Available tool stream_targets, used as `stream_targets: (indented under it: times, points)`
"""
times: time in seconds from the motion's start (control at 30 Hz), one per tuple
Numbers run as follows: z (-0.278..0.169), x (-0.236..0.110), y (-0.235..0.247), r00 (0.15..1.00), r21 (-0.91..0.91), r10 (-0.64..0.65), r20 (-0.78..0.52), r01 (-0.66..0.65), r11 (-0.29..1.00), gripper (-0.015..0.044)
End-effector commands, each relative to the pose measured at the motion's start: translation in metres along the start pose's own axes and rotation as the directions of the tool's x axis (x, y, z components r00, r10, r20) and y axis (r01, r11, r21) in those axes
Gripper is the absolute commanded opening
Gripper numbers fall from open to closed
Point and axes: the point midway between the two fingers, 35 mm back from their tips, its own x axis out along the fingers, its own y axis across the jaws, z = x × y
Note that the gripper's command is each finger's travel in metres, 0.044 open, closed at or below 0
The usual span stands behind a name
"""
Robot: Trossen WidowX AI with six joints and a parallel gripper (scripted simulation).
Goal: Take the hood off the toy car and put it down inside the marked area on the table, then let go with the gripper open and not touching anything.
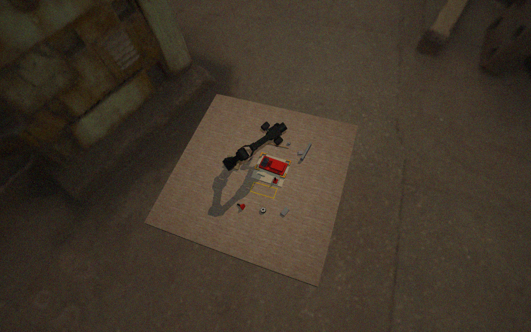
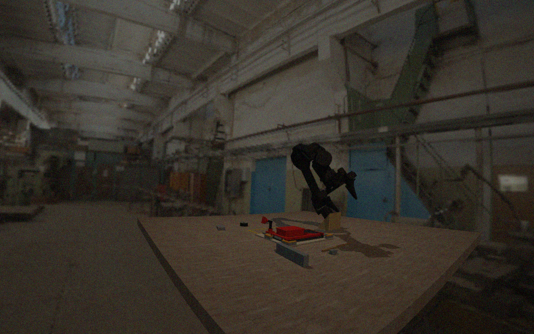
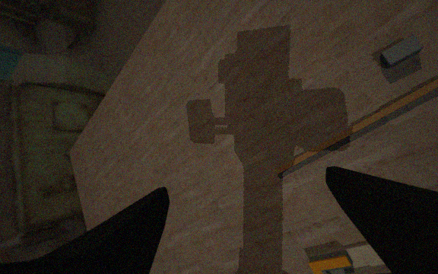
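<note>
The toy car [image 1: 273, 165] [image 2: 307, 236] is red, low and flat, and sits between yellow corner pieces on a pale base. A raised red block [image 1: 277, 166] [image 2: 289, 231] is on its body, beside a dark section. Which part is the hood is hard to tell. The marked area [image 1: 274, 197] is a thin yellow outline beside the pale strip, with nothing inside it. My gripper [image 1: 271, 133] [image 2: 355, 197] [image 3: 245, 184] is open and empty, high above the table on the side of the car away from the marked area, touching nothing. The wrist view shows the arm's shadow, a thin orange stick, a small grey block and a yellow corner piece [image 3: 329, 263] near the car.
A thin orange stick [image 1: 278, 146] [image 3: 394, 104] and a small grey block [image 1: 288, 143] [image 2: 333, 251] [image 3: 401, 51] lie near the car. A long grey bar [image 1: 305, 151] [image 2: 291, 254] is beyond. A red-black piece [image 1: 241, 206], a ring [image 1: 262, 210] and a grey block [image 1: 285, 211] lie past the outline.
</note>
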Motion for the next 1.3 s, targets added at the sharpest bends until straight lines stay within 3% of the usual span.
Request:
stream_targets:
  times: [0.0,0.23,0.6,1.27]
  points:
    - [-0.015,-0.013,-0.030,0.993,0.209,-0.106,-0.041,0.113,0.971,0.0440]
    - [-0.043,-0.039,-0.088,0.947,0.541,-0.292,-0.138,0.319,0.778,0.0440]
    - [-0.095,-0.088,-0.162,0.801,0.827,-0.516,-0.303,0.490,0.275,0.0440]
    - [-0.099,-0.083,-0.168,0.798,0.830,-0.519,-0.305,0.491,0.266,0.0440]
